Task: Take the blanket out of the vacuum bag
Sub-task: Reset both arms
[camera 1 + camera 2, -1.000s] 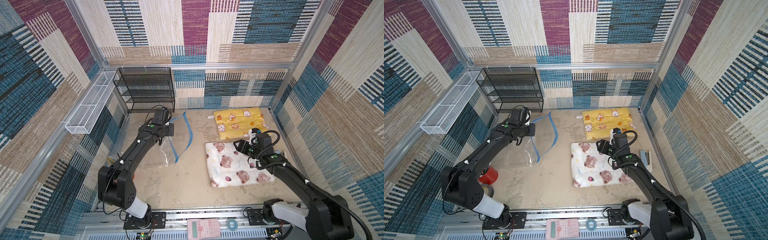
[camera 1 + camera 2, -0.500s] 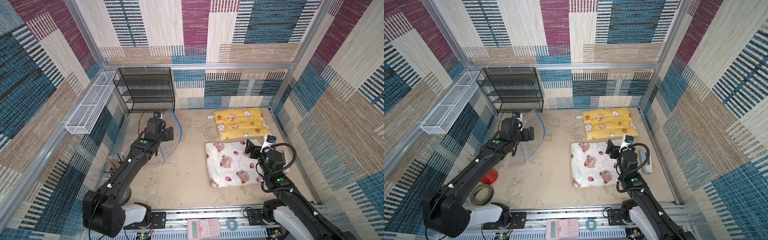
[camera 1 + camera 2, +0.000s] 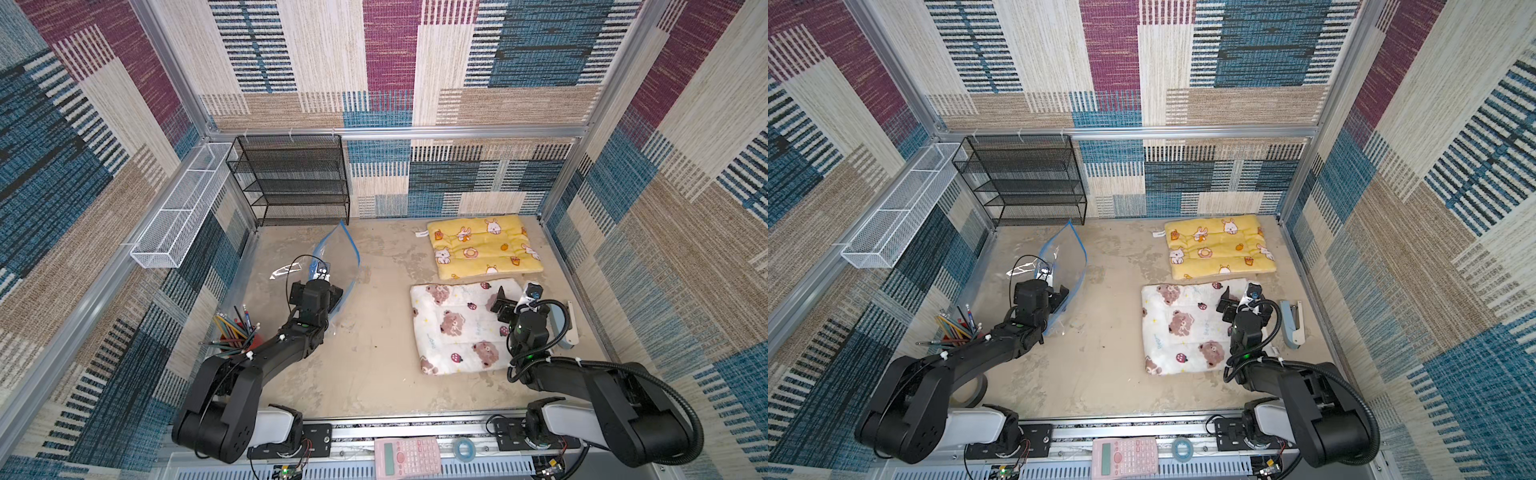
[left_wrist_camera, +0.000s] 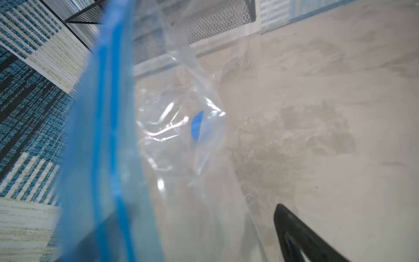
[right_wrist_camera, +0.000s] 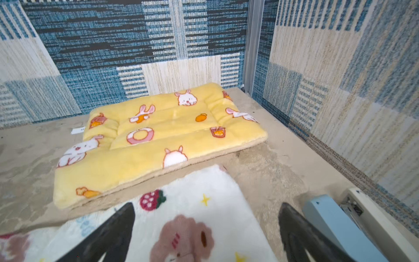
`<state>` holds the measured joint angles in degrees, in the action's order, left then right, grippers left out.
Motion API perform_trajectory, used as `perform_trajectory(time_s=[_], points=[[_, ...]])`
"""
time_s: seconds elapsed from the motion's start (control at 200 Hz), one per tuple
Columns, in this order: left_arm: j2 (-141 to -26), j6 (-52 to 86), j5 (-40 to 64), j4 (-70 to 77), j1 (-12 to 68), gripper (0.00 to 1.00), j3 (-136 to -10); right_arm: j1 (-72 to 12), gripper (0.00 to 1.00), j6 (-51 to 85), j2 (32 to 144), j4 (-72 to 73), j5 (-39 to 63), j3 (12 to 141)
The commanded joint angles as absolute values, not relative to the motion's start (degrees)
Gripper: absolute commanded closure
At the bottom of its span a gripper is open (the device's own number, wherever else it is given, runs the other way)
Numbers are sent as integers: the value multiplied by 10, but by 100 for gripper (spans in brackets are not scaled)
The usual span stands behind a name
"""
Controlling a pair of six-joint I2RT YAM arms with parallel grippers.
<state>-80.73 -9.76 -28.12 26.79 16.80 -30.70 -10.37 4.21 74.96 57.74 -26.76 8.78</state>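
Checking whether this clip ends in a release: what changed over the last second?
Both arms drew back toward their bases. The left gripper opened its jaws and let go of the vacuum bag, which now stands slack on edge before it. The right gripper spread its jaws wider above the bear blanket. The bear blanket, the yellow blanket and the black rack stayed put.

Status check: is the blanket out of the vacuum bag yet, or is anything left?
Done, it seems: the bear-print blanket lies flat on the table, outside the vacuum bag, which looks empty. In hand: nothing; the right gripper is open above the blanket, the left gripper appears open at the bag. Left: probably only backing off.
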Motion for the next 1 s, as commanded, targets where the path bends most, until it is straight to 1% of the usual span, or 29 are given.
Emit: perform_trajectory(time_s=[0.0, 0.055, 0.085, 0.1, 0.125, 0.16, 0.205, 0.215, 0.26, 0.29, 0.336, 0.381, 0.416, 0.441, 0.481, 0.511, 0.541, 0.556, 0.561, 0.566, 0.571, 0.591, 0.631, 0.696, 0.841, 0.997], points=[[-844, -124, -289, 379, 157, 1, -303, -101, 2, -18, 785, 707, -277, 95], [-860, -109, -262, 392, 140, 1, -294, -91, 1, -36, 816, 823, -258, 61], [-870, -103, -248, 427, 128, 0, -280, -80, 1, -20, 833, 843, -250, 51], [-873, -100, -248, 443, 122, 2, -274, -76, 1, -22, 840, 857, -246, 48], [-866, -84, -254, 437, 117, 1, -270, -75, 2, -29, 843, 878, -233, 42], [-853, -68, -225, 427, 101, 1, -261, -75, 5, -32, 835, 860, -203, 42], [-848, -57, -200, 465, 84, 2, -242, -74, 9, -45, 850, 865, -170, 45], [-849, -55, -199, 474, 82, 1, -235, -74, 6, -48, 857, 875, -167, 46], [-848, -50, -186, 512, 74, 1, -214, -68, 0, -47, 867, 886, -146, 45], [-843, -50, -168, 530, 71, 1, -199, -54, 1, -30, 871, 864, -126, 46], [-843, -53, -140, 578, 67, 1, -167, -47, 1, -31, 910, 901, -134, 62], [-869, -42, -142, 622, 61, 1, -154, -45, 1, -25, 883, 795, -122, 96], [-898, -48, -157, 654, 59, 1, -164, -27, 1, -9, 884, 768, -100, 106], [-899, -48, -159, 619, 59, 1, -179, -19, 1, -2, 894, 779, -98, 111], [-873, -26, -128, 491, 44, 2, -218, -14, 1, 2, 883, 762, -90, 110], [-867, -10, -89, 438, 23, 9, -244, -13, 1, 3, 881, 750, -89, 114], [-880, -8, -71, 454, 10, 15, -250, -13, 1, 1, 887, 774, -90, 108], [-885, -8, -64, 474, 6, 14, -246, -13, 1, 0, 886, 775, -90, 107], [-886, -8, -63, 480, 5, 12, -244, -13, 1, 0, 885, 773, -90, 107], [-887, -7, -62, 484, 4, 7, -243, -13, 1, 1, 884, 770, -90, 108], [-887, -7, -62, 487, 3, 4, -240, -13, 1, 0, 883, 769, -89, 108], [-884, -4, -70, 482, 3, 1, -238, -13, 1, 1, 879, 755, -88, 111], [-879, 0, -75, 458, 3, 1, -245, -13, 1, 1, 885, 767, -89, 109], [-883, -2, -78, 481, 3, 1, -239, -13, 1, 2, 881, 757, -88, 110], [-882, -1, -77, 475, 3, 1, -240, -13, 1, 0, 884, 766, -89, 109], [-881, -1, -77, 475, 3, 1, -240, -9, 1, 4, 889, 745, -81, 121]])
